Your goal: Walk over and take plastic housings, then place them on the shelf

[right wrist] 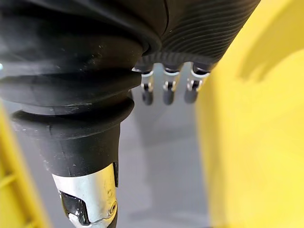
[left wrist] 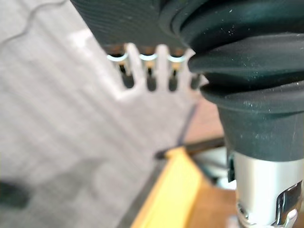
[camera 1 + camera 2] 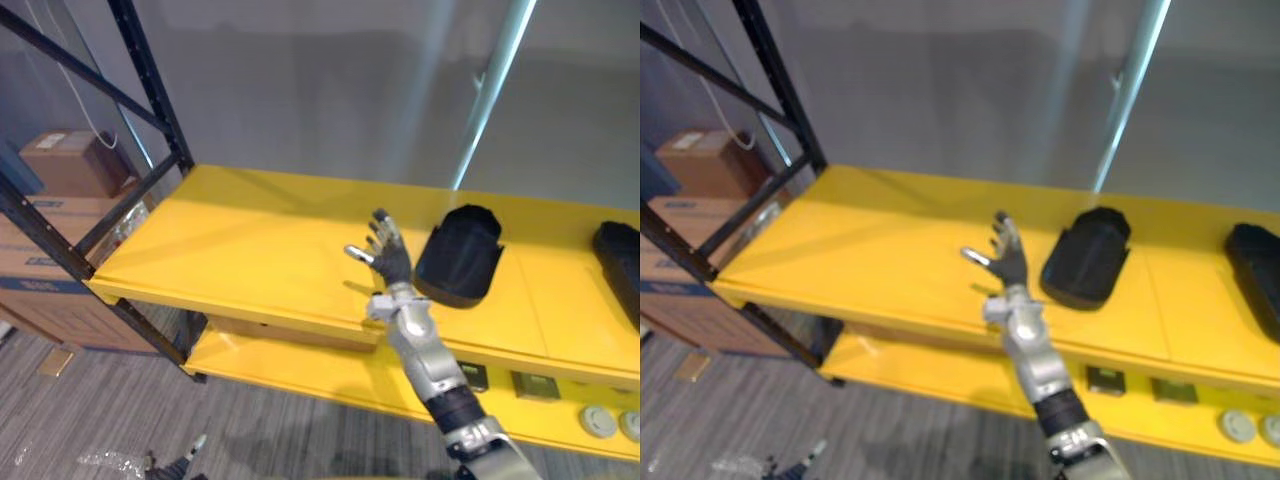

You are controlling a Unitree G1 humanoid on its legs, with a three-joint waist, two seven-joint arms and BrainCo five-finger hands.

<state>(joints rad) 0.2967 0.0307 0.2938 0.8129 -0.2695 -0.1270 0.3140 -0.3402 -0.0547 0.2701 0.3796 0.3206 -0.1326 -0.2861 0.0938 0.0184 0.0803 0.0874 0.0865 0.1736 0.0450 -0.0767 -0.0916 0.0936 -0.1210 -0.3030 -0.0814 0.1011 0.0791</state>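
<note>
Hovering above the yellow shelf, the right robot hand is spread wide, with its fingers straight and fanned, and it holds nothing. Just to its right, a black plastic housing lies on the top board. It is close beside the fingers but apart from them, as far as the head views tell. A second housing lies well off to the right, at the picture's edge. The left robot hand hangs low over the grey floor, with its fingers straight and loose, and it is also empty.

With both housings resting on the board, placing looks finished for these two. The likely next job is to get the right arm clear.

The main risk is the small gap between the open fingers and the nearer housing. If the hand drifts right as it pulls away, a finger or the back of the hand could clip the housing. A smooth shell on a painted board would probably slide rather than stay put. It could skid towards the near lip, where it might drop onto the lower shelf or the floor.

The forearm also crosses that near lip. Lowering the arm before drawing it back could knock it against the edge and jolt the board and everything on it.

A turn to the left would bring the black frame upright and the stacked cardboard boxes close, where the left arm could catch.
</note>
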